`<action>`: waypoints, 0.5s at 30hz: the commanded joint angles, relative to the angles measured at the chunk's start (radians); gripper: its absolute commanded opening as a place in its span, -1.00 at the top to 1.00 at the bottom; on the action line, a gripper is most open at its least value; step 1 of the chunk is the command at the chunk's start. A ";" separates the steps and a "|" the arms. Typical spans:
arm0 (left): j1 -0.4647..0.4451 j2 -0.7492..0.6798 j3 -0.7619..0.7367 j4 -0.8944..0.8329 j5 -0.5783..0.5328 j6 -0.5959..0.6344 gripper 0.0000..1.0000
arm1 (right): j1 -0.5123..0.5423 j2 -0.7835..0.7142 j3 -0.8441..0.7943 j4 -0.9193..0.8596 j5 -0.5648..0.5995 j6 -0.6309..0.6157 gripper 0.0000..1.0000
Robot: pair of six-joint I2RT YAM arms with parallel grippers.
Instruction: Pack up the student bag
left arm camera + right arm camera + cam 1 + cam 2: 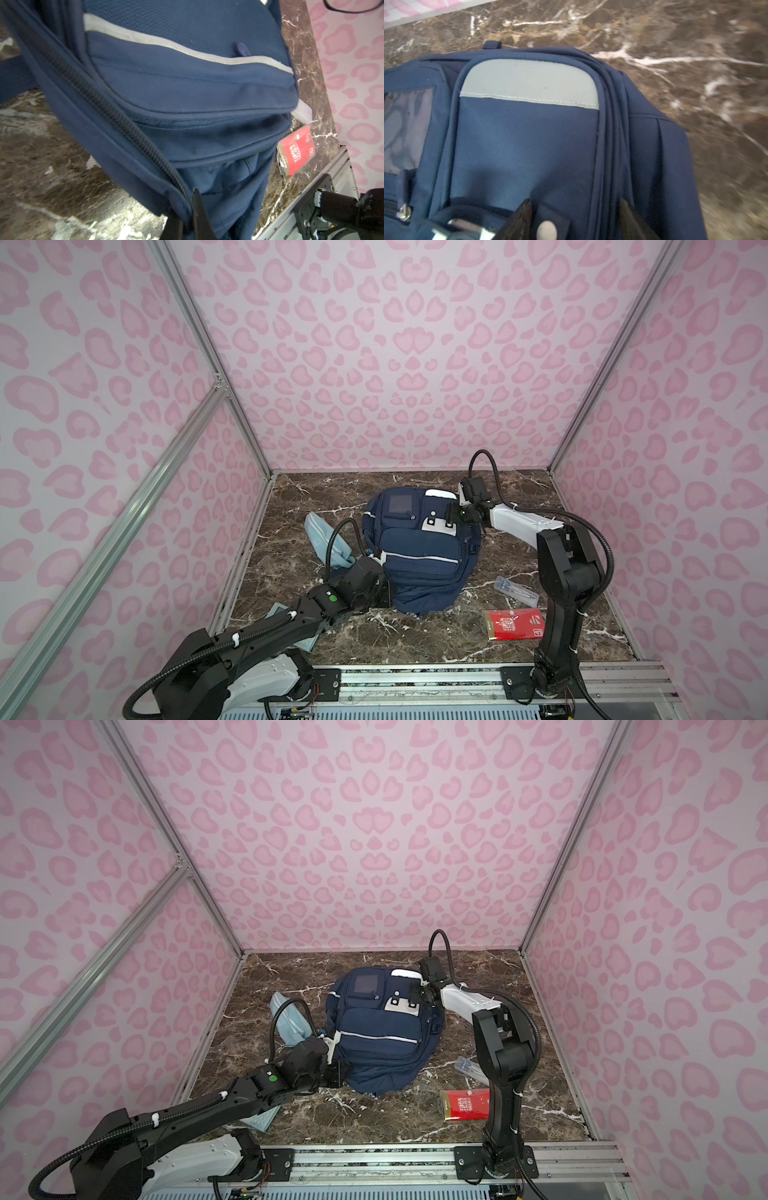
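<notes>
Pinching the woven navy student bag (187,93), left tool (188,207) clenched; right tool (575,207) released.

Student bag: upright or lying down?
Lying down: student bag rests front-up on the table; both top views show its window pocket from above.

Bag (419,547): navy blue. Stripe (432,558): white-grey. Patch (440,530): white with dark dots. Window (399,504): grey. Pouch (320,535): light blue. Pack (515,624): red with white print. Table (415,639): dark brown marble, white veins. Walls (374,344): pale pink, darker pink blotches. Arms (569,564): black with white sections.
</notes>
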 commanded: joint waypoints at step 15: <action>0.187 0.500 0.550 -0.052 -0.244 0.217 0.93 | -0.121 -0.264 -0.354 -0.204 0.049 -0.005 -0.30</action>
